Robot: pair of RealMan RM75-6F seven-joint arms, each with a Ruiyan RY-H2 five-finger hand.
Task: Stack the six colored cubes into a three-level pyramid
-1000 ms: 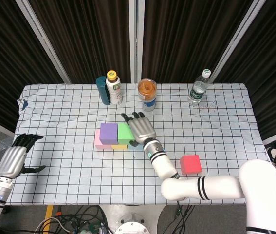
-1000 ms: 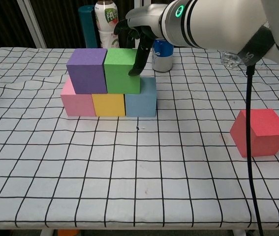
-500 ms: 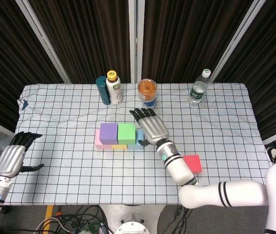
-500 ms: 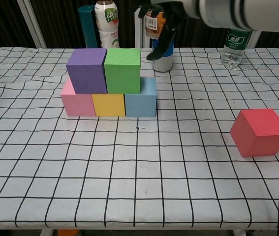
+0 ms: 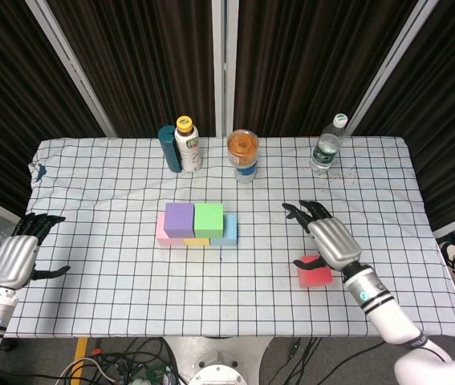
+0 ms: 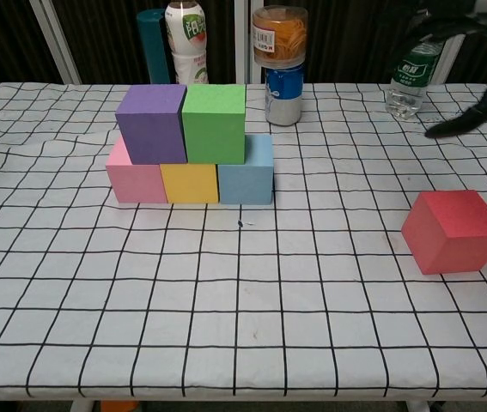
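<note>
Cubes: purple (image 6: 150, 122), green (image 6: 214, 122), pink (image 6: 134, 177), yellow (image 6: 189, 182), blue (image 6: 246, 172), red (image 6: 453, 230). Cloth (image 6: 226, 300): white w/ black grid.

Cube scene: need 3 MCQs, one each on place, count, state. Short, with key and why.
1. Where is the red cube?
A. on the green cube
B. alone on the table, right of the stack
C. beside the bottles

2. How many cubes form the stack's bottom row?
A. two
B. three
C. four

3. What is the right hand doing?
A. holding nothing, fingers apart
B. gripping the red cube
C. resting on the purple cube

Key: 1 B, it sits apart on the cloth. 2 B, pink cube, yellow cube, blue cube. 3 A, it hangs above the red cube with its fingers spread.
</note>
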